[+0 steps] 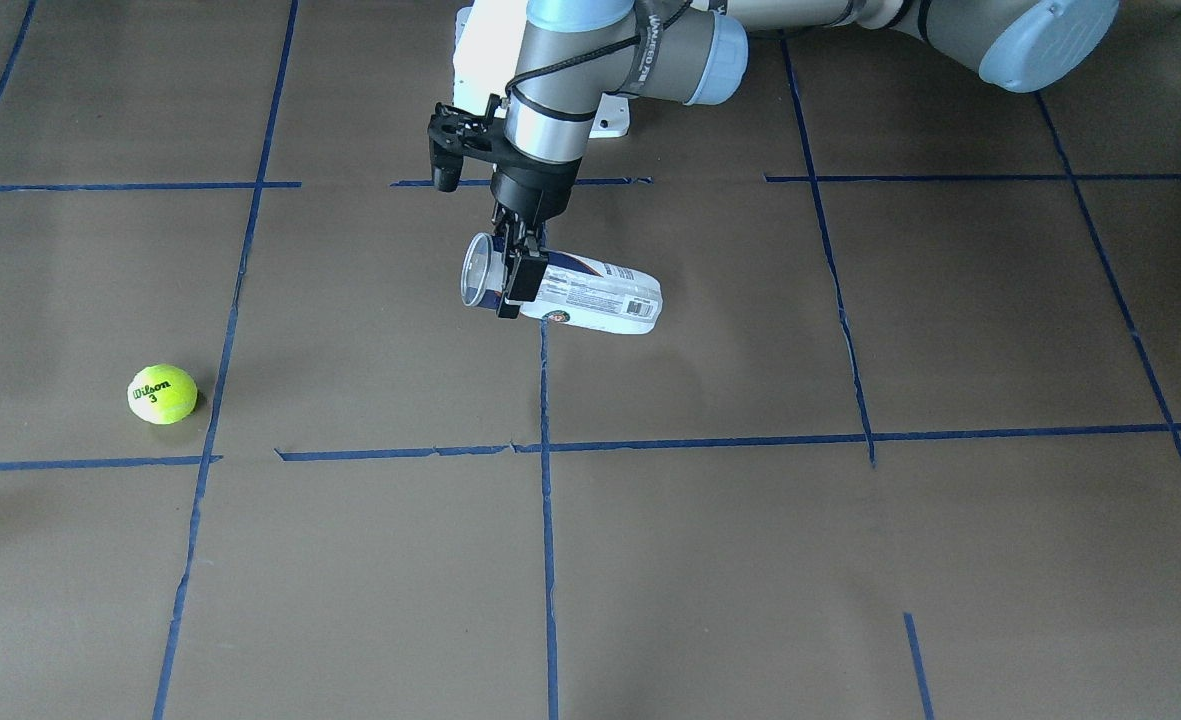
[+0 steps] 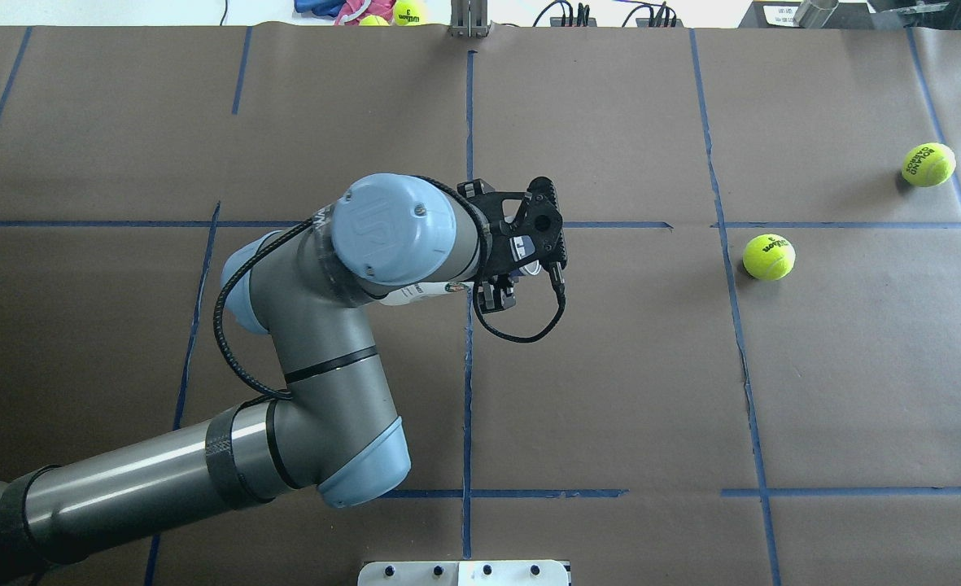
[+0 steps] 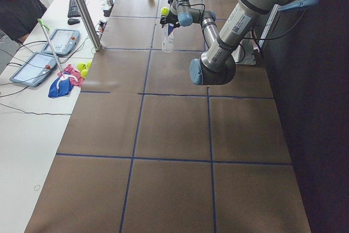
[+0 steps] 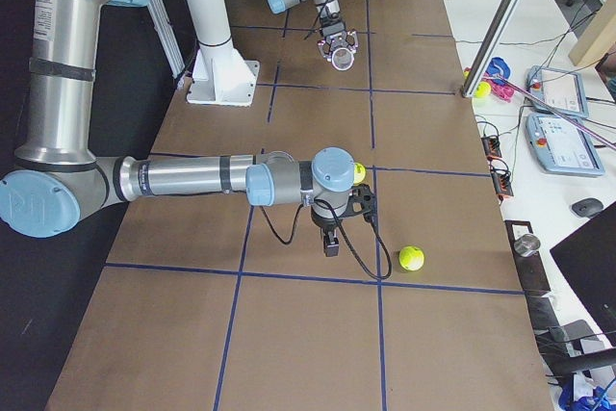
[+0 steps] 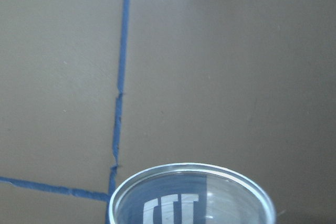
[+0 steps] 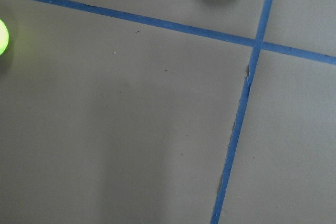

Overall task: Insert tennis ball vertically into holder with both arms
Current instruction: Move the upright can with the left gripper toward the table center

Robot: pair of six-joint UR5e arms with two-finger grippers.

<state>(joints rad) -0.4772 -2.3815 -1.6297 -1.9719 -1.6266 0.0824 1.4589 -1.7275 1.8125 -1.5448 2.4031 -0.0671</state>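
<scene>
Two-finger pinch from the left gripper (image 1: 508,290) straight across the holder (image 1: 600,296), just behind the open mouth, fingers (image 1: 523,283) closed tight on the clear wall. Holder roughly on its side in the front view, mouth toward frame left, labelled end toward frame right; held well clear of the paper. Tennis ball (image 1: 162,393) well apart from those fingers, over at the left of that view, parked just left of one line of the blue tape (image 1: 545,448) grid, Wilson 3 print up. Right of centre in the overhead view, with a second ball (image 2: 928,163) further out toward upper right. Right gripper (image 4: 331,243) only in the right side view, pointing down near both balls; no telling how far open. Under all of it, brown paper (image 1: 730,560) over the table, tape a bit torn in spots. White pedestal base (image 2: 464,573) at bottom centre overhead. Past the paper's edge, a white bench (image 3: 22,151) with tablets (image 3: 61,40), a blue cloth (image 3: 59,87), spare balls (image 3: 83,67), plus a person (image 3: 19,9) in a black top at upper left of the left side view.
</scene>
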